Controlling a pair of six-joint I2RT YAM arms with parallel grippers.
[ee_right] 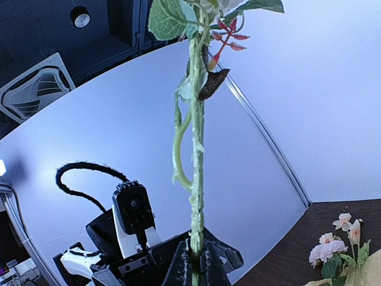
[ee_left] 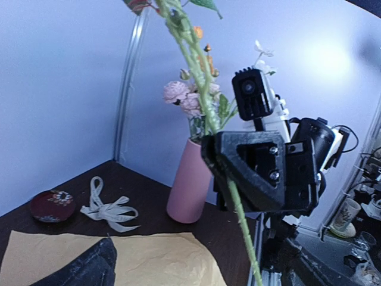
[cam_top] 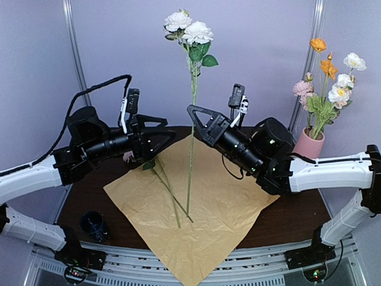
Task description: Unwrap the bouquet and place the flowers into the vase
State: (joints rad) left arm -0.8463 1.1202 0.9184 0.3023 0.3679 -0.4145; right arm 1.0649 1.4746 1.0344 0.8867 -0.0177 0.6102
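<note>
And the right end effector (cam_top: 193, 114) pinches shut on the white-bloomed stem (cam_top: 191, 156), upright over the tan paper (cam_top: 220, 214) mid-tabletop (cam_top: 89, 196); the left end effector (cam_top: 164, 132) gapes wide, gripping nothing. The pink vase (cam_top: 308, 145) stands at the right edge.

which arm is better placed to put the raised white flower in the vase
Right: the right pincer is shut on the white flower, and the vase stands on its side. The left pincer is open.
</note>
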